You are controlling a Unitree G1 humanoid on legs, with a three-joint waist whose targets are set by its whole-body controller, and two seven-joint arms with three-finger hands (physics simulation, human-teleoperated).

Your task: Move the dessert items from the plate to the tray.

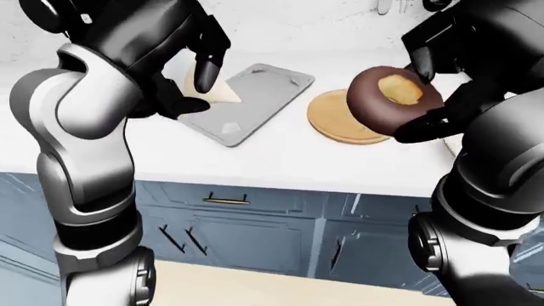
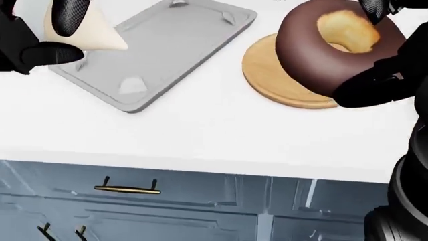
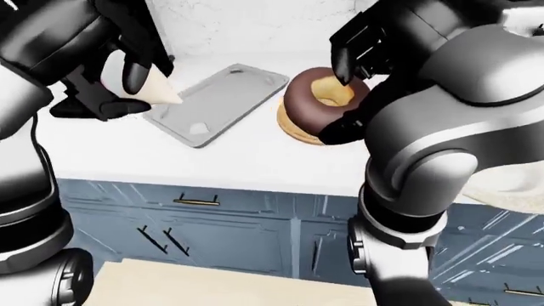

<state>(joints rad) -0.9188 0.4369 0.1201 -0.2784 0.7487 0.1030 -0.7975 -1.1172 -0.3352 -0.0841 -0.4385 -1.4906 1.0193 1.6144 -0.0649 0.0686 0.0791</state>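
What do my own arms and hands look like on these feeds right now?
Both arms are glossy grey and silver shells with rounded, cylindrical segments and black bands at the joints. The left hand and right hand are matte black, with thick, blunt, rounded fingers. No cables, markings or sleeves show.

A chocolate-brown doughnut (image 2: 334,47) is showing a golden centre; the cone (image 2: 94,32) is looking cream, the tray (image 2: 174,45) grey, the plate (image 2: 274,80) tan (drawers (image 2: 167,201) slate-blue, brass-handled).

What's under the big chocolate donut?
The round wooden plate lies under the donut, which the right hand holds. Its visible part is bare; the donut hides the rest.
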